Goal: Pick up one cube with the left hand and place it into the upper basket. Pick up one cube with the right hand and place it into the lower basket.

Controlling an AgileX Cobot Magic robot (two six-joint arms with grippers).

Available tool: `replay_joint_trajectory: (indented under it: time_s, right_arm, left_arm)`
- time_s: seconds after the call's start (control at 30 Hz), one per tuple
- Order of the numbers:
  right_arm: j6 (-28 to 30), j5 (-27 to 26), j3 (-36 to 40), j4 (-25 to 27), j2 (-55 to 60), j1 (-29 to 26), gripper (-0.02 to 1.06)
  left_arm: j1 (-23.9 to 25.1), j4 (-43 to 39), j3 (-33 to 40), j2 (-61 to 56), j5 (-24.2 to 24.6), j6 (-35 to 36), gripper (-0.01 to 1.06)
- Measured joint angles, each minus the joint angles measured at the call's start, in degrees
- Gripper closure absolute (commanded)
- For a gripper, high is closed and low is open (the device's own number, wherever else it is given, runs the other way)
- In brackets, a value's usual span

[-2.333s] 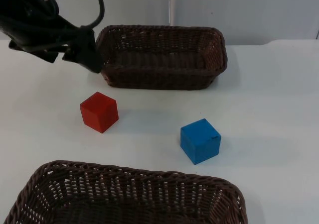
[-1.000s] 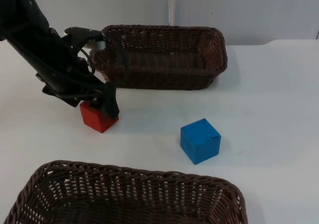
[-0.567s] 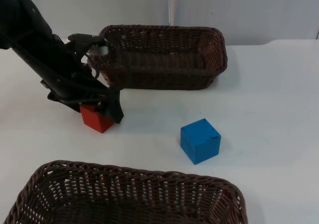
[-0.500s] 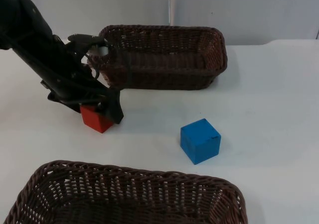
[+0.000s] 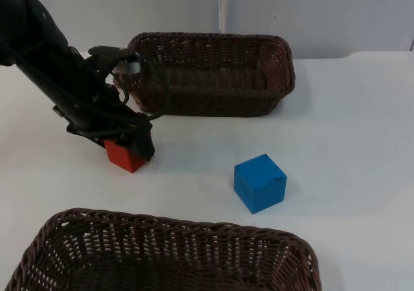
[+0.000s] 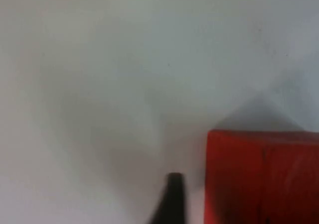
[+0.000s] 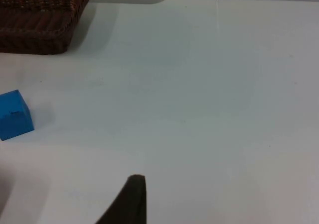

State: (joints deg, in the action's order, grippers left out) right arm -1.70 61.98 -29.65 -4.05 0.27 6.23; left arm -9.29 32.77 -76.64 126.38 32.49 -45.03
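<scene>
A red cube (image 5: 125, 156) rests on the white table, left of centre, in front of the upper basket (image 5: 284, 64). My left gripper (image 5: 131, 146) is down over it, open, its jaws on either side of the cube. In the left wrist view one black fingertip (image 6: 173, 196) stands a narrow gap away from the red cube (image 6: 264, 179). A blue cube (image 5: 259, 182) lies alone near the table's middle. The lower basket (image 5: 174, 223) sits at the front edge. My right gripper (image 7: 130, 199) waits over bare table, far from the blue cube (image 7: 15, 115).
The upper basket's left end stands close behind the left arm. A corner of the upper basket (image 7: 40, 30) is seen in the right wrist view. Bare white table stretches to the right of the blue cube, and the grey partition wall rises behind.
The left arm came down from beside the upper basket onto the red cube. In the last half second its jaws have drawn in a little about the cube. The blue cube has not moved.
</scene>
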Motion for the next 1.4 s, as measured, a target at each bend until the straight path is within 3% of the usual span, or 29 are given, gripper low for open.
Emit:
replay_joint_trajectory:
  time_s: [0.03,0.17,0.2,0.23,0.63,1.4]
  right_arm:
    - [0.0,0.0,0.0,0.0,0.0,0.0,-0.01]
    - [0.0,0.0,0.0,0.0,0.0,0.0,-0.01]
    - [0.0,0.0,0.0,0.0,0.0,0.0,-0.01]
    - [0.0,0.0,0.0,0.0,0.0,0.0,-0.01]
    - [0.0,0.0,0.0,0.0,0.0,0.0,-0.01]
    - [0.0,0.0,0.0,0.0,0.0,0.0,-0.01]
  left_arm:
    - [0.0,0.11,0.0,0.0,0.0,0.0,0.54]
    - [0.0,0.39,0.0,0.0,0.0,0.6,0.95]
    - [0.0,0.39,0.0,0.0,0.51,0.96,0.95]
    - [0.0,0.39,0.0,-0.12,1.13,1.13,1.05]
    - [0.0,0.49,0.0,-9.43,6.69,1.5,1.05]
    - [0.0,4.0,0.0,-14.62,6.13,1.5,1.05]
